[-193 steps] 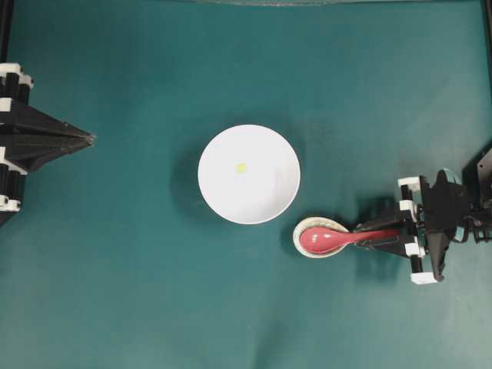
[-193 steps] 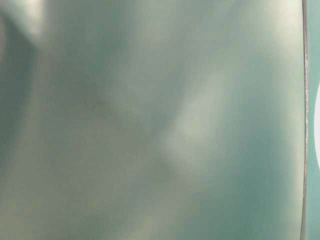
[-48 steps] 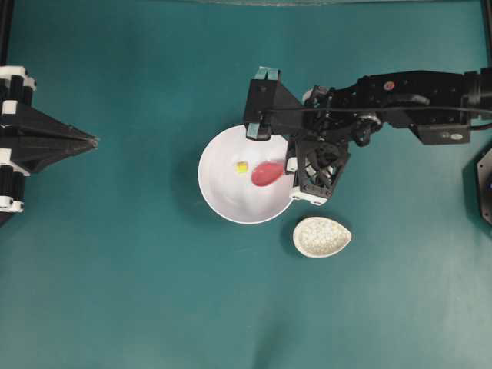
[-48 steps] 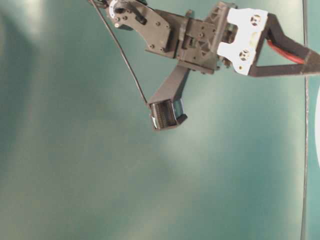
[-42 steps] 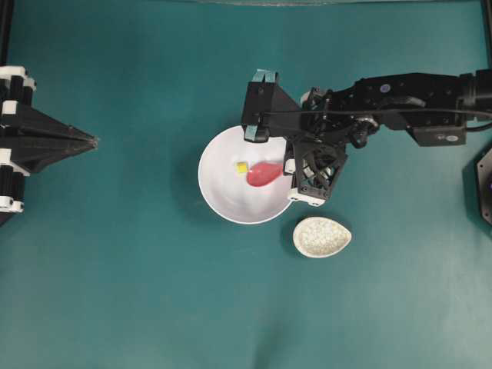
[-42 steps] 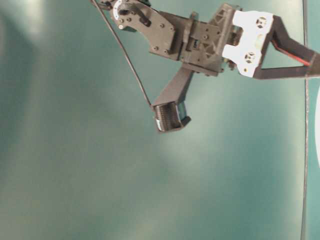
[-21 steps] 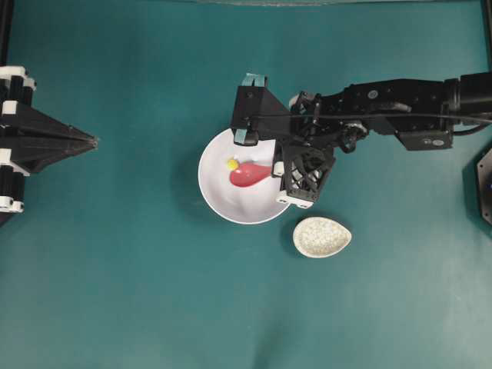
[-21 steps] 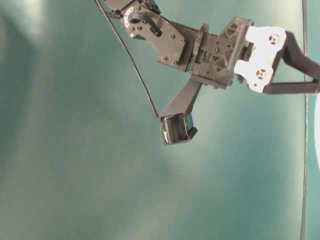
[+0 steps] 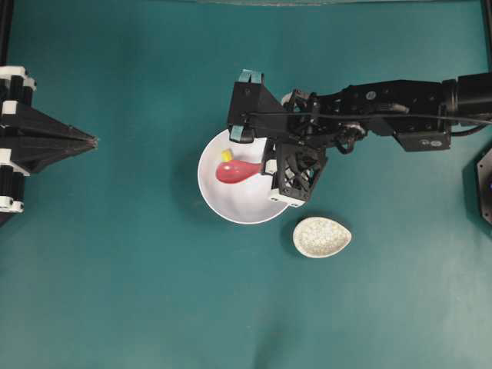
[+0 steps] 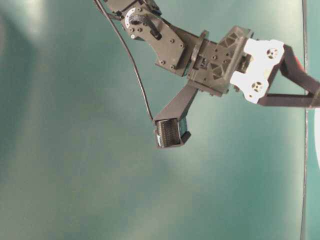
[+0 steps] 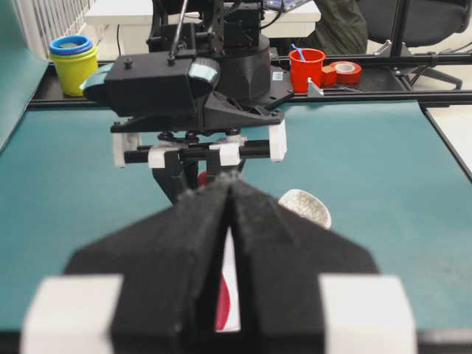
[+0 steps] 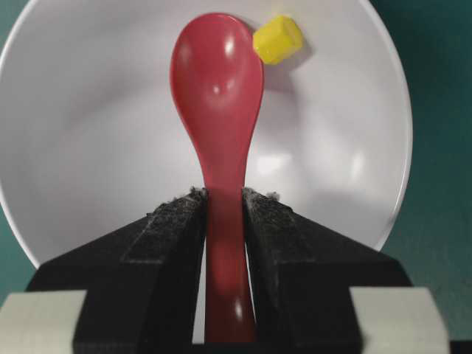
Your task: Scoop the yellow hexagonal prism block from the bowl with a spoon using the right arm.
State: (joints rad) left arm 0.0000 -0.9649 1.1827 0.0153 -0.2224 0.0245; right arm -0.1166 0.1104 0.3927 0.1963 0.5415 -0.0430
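The white bowl (image 9: 247,206) sits mid-table. My right gripper (image 9: 264,168) is shut on the handle of the red-pink spoon (image 9: 234,171), whose scoop lies low inside the bowl. The yellow hexagonal prism block (image 9: 227,155) rests on the bowl's wall by the scoop's tip, outside the scoop. In the right wrist view the gripper (image 12: 224,196) clamps the spoon (image 12: 217,81). The block (image 12: 278,40) touches the scoop's upper right rim inside the bowl (image 12: 96,147). My left gripper (image 9: 91,141) is shut and empty at the far left, and it also shows in the left wrist view (image 11: 230,181).
A small speckled oval dish (image 9: 321,237) lies empty just beside the bowl, also seen in the left wrist view (image 11: 304,206). The right arm (image 9: 400,104) stretches in from the right edge. Beyond the table stand a red cup (image 11: 307,68) and stacked cups (image 11: 72,59).
The right gripper has carried the spoon leftward across the bowl. The block has been pushed from the bowl's middle toward its upper-left wall. The left arm has not moved.
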